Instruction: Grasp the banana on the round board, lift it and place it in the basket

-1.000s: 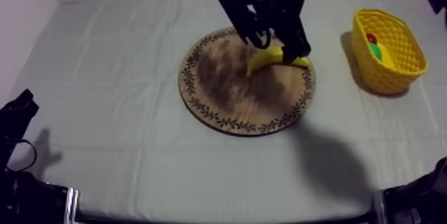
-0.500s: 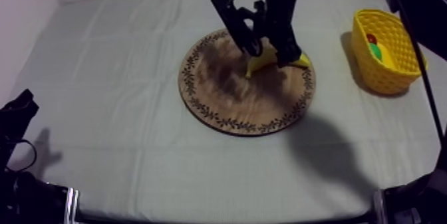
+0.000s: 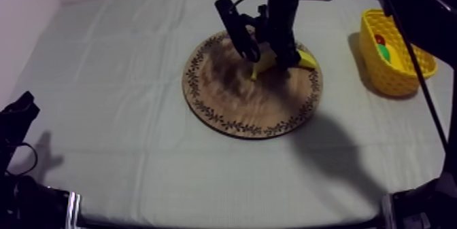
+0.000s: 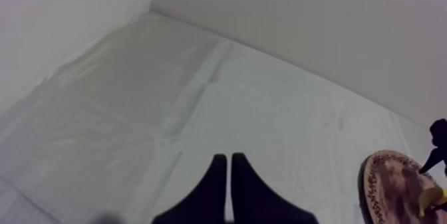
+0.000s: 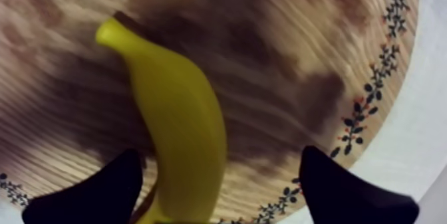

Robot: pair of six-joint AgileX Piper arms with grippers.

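Right end effector (image 5: 219, 157), fingers apart, straddles the banana (image 5: 179, 127) on the board (image 5: 299, 60); grasp not yet made. Lift and transfer to the basket (image 3: 401, 77) remain. Left end effector (image 4: 229, 163): fingers together.

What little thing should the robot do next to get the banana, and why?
Most likely shut the right gripper on the banana. Its fingers stand apart, one at each side of the banana, which lies on the wooden board, nearer one finger. The gripper has no hold yet, so lifting toward the yellow basket should come after.
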